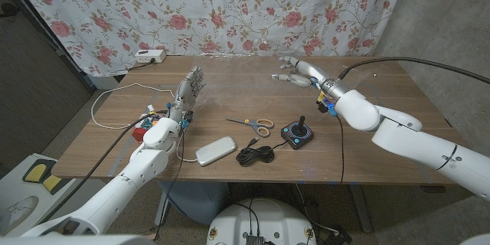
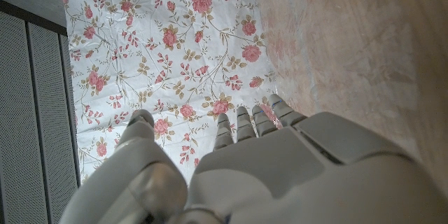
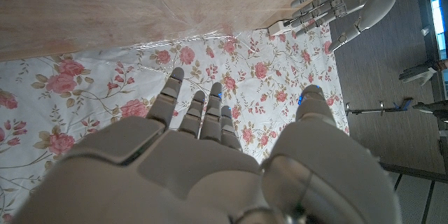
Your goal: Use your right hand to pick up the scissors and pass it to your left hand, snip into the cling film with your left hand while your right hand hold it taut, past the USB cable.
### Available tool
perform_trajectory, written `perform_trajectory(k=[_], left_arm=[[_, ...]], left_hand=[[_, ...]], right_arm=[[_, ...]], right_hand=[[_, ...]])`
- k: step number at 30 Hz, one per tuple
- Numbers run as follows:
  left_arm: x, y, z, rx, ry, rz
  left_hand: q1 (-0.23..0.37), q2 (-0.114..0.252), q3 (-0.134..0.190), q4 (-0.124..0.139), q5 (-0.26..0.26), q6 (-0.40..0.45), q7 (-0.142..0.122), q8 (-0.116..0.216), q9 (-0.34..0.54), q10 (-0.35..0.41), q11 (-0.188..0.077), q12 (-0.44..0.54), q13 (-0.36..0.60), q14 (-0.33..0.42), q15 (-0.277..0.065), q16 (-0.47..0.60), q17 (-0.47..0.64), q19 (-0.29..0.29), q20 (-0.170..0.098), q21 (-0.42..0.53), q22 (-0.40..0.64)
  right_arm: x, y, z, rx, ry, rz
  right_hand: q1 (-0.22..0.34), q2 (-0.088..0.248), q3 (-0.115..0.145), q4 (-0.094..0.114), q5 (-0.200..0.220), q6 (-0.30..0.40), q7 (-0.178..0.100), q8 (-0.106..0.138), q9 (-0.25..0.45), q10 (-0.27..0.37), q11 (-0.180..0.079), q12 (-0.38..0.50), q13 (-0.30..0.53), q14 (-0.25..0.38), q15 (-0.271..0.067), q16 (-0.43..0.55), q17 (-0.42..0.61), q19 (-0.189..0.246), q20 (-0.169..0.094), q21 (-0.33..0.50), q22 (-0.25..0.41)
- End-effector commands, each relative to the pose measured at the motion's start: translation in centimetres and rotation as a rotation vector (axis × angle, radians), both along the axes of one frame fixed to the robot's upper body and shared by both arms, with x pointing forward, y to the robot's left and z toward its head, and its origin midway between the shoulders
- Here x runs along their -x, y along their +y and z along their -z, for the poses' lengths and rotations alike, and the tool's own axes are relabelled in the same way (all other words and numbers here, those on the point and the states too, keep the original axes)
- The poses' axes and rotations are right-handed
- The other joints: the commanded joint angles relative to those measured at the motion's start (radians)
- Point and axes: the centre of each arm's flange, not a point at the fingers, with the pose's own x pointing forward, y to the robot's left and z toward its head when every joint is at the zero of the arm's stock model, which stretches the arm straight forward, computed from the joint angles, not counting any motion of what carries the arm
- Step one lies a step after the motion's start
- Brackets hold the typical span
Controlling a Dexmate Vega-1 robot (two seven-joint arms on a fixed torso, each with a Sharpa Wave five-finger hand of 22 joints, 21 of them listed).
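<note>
The scissors (image 1: 251, 125), with orange-yellow handles, lie on the wooden table (image 1: 383, 92) near its front middle. A coiled black USB cable (image 1: 256, 154) lies just in front of them. A faint sheet of cling film (image 1: 233, 84) glints on the table between the hands, and its crinkled edge (image 3: 210, 36) shows in the right wrist view. My left hand (image 1: 190, 92) stands upright at the left, fingers apart, holding nothing. My right hand (image 1: 295, 73) hovers at the far right of the film, fingers spread and empty. Both are well behind the scissors. My left hand (image 3: 336, 3) is also seen from the right wrist.
A black joystick (image 1: 297, 133) sits right of the scissors. A silver oblong case (image 1: 215, 151) lies left of the USB cable. A white power strip (image 1: 149, 56) and a white cord (image 1: 115, 96) are at the back left. A floral curtain (image 1: 253, 8) hangs behind the table.
</note>
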Motion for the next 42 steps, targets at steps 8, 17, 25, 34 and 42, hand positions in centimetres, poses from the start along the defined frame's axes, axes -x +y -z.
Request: perform_trajectory(k=[8, 17, 25, 34, 42], left_arm=[[-0.1, -0.1, -0.2, -0.002, -0.008, -0.003], [0.0, 0.1, 0.1, 0.002, -0.005, -0.012], [0.0, -0.1, 0.1, -0.001, -0.007, -0.007], [0.2, -0.2, 0.2, -0.001, -0.006, -0.008], [0.2, -0.3, 0.4, -0.001, -0.004, -0.005]], left_hand=[[-0.009, 0.006, -0.003, -0.002, 0.003, 0.004, -0.003, 0.001, 0.003, 0.008, -0.001, 0.007, 0.004, 0.004, -0.007, 0.010, 0.004, 0.008, 0.000, -0.007, 0.003], [-0.013, 0.007, -0.004, -0.001, 0.004, 0.002, -0.004, 0.000, 0.003, 0.008, 0.000, 0.007, 0.004, 0.003, -0.006, 0.009, 0.004, 0.012, 0.000, -0.011, 0.003], [-0.014, 0.008, -0.005, 0.000, 0.004, 0.000, -0.004, 0.000, 0.003, 0.008, 0.001, 0.007, 0.004, 0.003, -0.006, 0.009, 0.004, 0.014, -0.001, -0.014, 0.003], [-0.015, 0.009, -0.005, 0.000, 0.004, 0.000, -0.004, 0.001, 0.003, 0.008, 0.001, 0.007, 0.004, 0.003, -0.005, 0.009, 0.004, 0.016, -0.002, -0.019, 0.003], [-0.016, 0.010, -0.005, -0.001, 0.005, 0.002, -0.004, 0.001, 0.003, 0.007, 0.001, 0.006, 0.004, 0.003, -0.005, 0.009, 0.004, 0.017, -0.001, -0.022, 0.003]], right_arm=[[1.2, 1.8, 0.0, 0.103, -0.030, 0.037], [2.2, 2.8, -0.4, 0.154, -0.032, 0.033], [2.6, 3.3, -0.2, 0.182, -0.039, 0.040], [3.2, 4.0, 0.0, 0.210, -0.034, 0.052], [3.0, 4.9, 0.4, 0.234, -0.025, 0.045]], right_hand=[[0.025, -0.003, 0.008, 0.000, -0.001, 0.010, 0.004, 0.004, 0.002, 0.016, -0.002, 0.000, 0.004, 0.001, -0.011, 0.001, 0.003, 0.016, 0.002, 0.002, 0.002], [0.034, -0.006, 0.009, 0.003, -0.002, -0.007, 0.004, -0.005, 0.001, 0.023, -0.005, 0.000, 0.007, 0.003, -0.016, 0.001, 0.003, 0.014, -0.005, -0.001, 0.002], [0.035, -0.012, 0.006, 0.006, -0.003, 0.002, -0.001, -0.004, -0.001, 0.042, -0.011, 0.004, 0.010, 0.008, -0.026, 0.002, 0.003, 0.017, -0.013, -0.001, 0.002], [0.038, -0.015, 0.005, 0.007, -0.003, 0.008, 0.001, -0.003, -0.002, 0.060, -0.012, 0.009, 0.012, 0.015, -0.021, 0.004, 0.003, 0.018, -0.010, -0.002, 0.002], [0.031, -0.024, -0.001, 0.011, -0.004, 0.011, 0.002, -0.004, -0.003, 0.069, -0.014, 0.011, 0.014, 0.019, -0.019, 0.006, 0.004, 0.018, -0.009, -0.003, 0.002]])
